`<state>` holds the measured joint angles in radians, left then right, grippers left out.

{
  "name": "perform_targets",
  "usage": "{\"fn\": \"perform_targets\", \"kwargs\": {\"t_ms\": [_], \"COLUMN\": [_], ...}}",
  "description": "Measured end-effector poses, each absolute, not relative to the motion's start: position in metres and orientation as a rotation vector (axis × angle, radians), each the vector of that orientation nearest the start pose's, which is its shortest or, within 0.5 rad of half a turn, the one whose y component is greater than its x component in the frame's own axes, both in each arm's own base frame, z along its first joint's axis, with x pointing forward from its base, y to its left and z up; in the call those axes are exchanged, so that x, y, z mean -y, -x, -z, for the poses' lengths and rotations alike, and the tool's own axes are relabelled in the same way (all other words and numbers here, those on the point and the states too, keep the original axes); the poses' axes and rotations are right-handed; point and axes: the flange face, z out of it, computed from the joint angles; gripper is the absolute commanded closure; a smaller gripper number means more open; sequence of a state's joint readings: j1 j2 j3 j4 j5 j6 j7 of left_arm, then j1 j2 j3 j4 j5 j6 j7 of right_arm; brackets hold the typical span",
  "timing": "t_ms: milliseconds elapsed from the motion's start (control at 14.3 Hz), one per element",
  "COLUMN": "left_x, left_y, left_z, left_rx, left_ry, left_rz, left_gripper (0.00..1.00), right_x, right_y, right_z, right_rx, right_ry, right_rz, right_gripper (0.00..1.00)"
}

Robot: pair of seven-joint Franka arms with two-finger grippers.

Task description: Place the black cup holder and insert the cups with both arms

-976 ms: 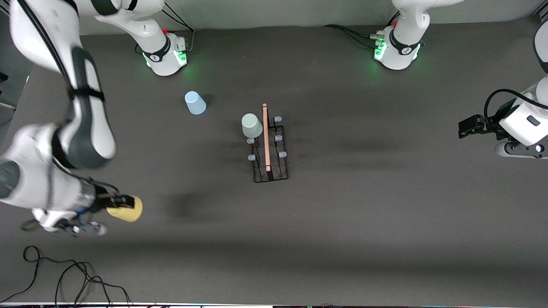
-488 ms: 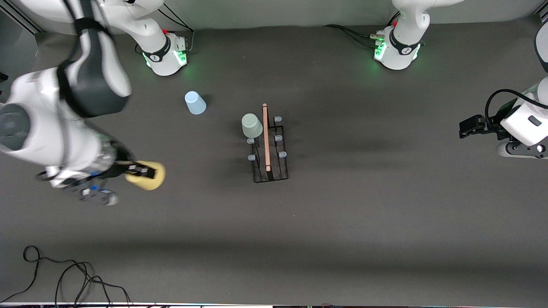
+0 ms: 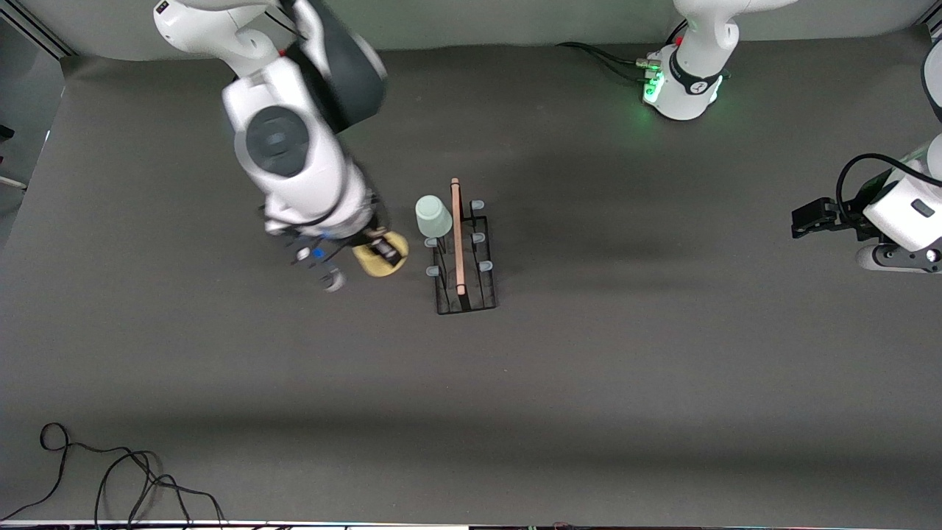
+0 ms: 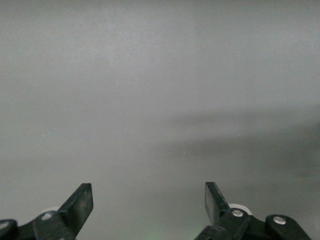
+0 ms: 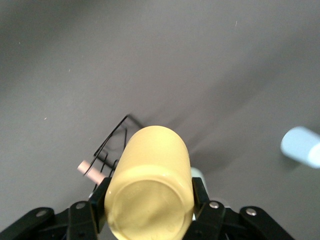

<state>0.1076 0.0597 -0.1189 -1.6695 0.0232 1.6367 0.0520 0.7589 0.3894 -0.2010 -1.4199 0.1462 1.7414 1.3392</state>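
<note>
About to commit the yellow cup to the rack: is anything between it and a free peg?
Nothing visible blocks it. The right hand holds the yellow cup in the air just beside the rack, toward the right arm's end. The green cup takes one peg on that side; the next peg there is bare.

Two white jointed arms with dark grey bands are seen. The left arm [image 3: 695, 44] is mounted on a round base lit green, with black cables attached. A grey circular cap is carried on the right arm [image 3: 291, 140]. Black fingers [image 4: 77, 207] with silver screws are fitted.
</note>
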Motion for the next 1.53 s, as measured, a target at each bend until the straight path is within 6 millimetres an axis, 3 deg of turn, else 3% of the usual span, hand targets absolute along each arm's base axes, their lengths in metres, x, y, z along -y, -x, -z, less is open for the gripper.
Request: {"fn": "perform_targets", "kwargs": {"t_ms": [209,697,1185,1324,1533], "left_x": [0.002,0.002,0.002,0.002,0.002], "left_y": [-0.571,-0.571,-0.571,-0.571,-0.571], "left_z": [-0.55,-0.55,-0.55,-0.55,-0.55], "left_rx": [-0.104,-0.105,-0.106,-0.106,-0.106], "left_ry": [3.122,3.122,3.122,3.122,3.122], "left_rz": [-0.144,-0.144,-0.146,-0.146,-0.148], "left_gripper": [0.0,0.0,0.0,0.0,0.0], "right_x": [-0.407,-0.396,-0.402,-0.415,-0.415], "right_y": [-0.536,-0.535,-0.538,-0.532,-0.533], "right_z": [-0.45,-0.373,-0.327,-0.306,-0.298], "right_rx": [-1.277,-1.309,-1.312,-1.322,-1.336], "right_ry": [2.854,2.798,2.799,2.803,2.801], "right_rz": [-0.105,-0.042,-0.016,-0.009,-0.002], "right_gripper": [1.0,1.0,1.0,0.01,0.0]}}
